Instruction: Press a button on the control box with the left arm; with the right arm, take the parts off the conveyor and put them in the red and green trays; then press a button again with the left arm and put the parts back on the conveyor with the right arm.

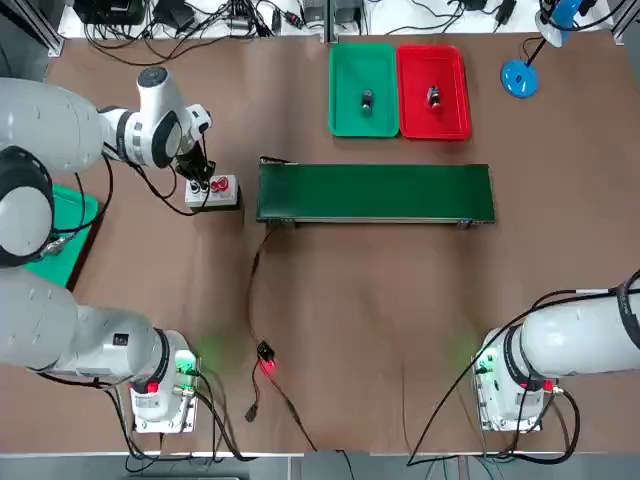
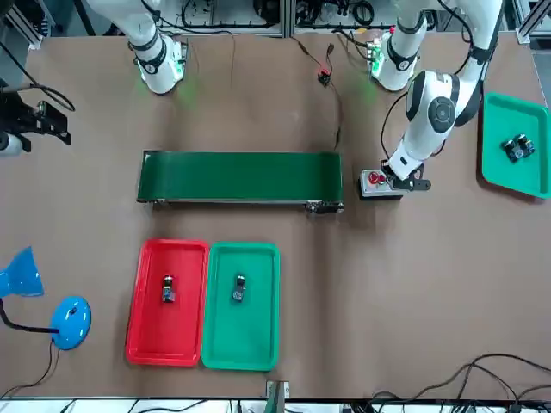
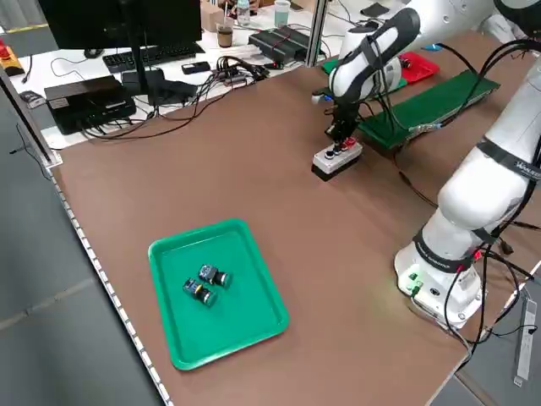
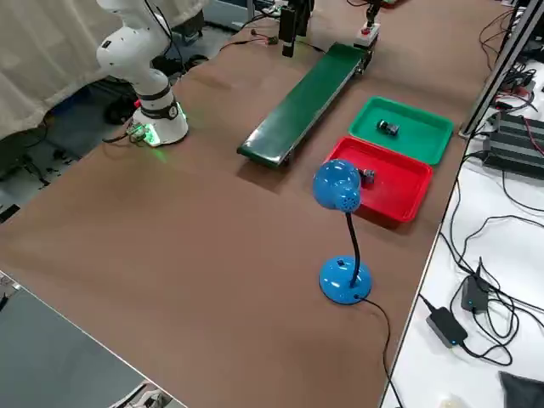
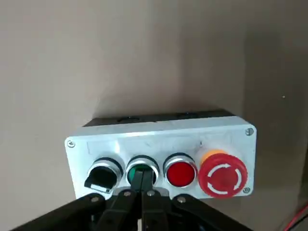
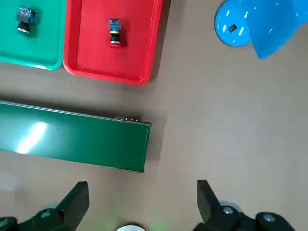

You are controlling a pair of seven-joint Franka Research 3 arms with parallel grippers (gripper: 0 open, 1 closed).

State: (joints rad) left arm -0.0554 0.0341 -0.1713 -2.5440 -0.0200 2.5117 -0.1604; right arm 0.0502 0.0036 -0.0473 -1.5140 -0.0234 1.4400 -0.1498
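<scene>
The left gripper point(image 5: 142, 192), clenched, tips on the control box's point(image 5: 161, 139) green button point(image 5: 140, 169). Beside the box lies the conveyor point(image 1: 375, 192); beyond it, single parts in the green tray point(image 1: 363, 125) and red tray point(image 1: 433, 125). The right gripper point(image 6: 139, 202) hangs spread wide above bare table.

Brown table point(image 1: 380, 320), cluttered white desks point(image 3: 110, 63) beyond

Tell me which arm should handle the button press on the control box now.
Left. The left gripper is shut, its tips at the green button on the control box. The right gripper hangs open near the conveyor end, far from the box.
</scene>
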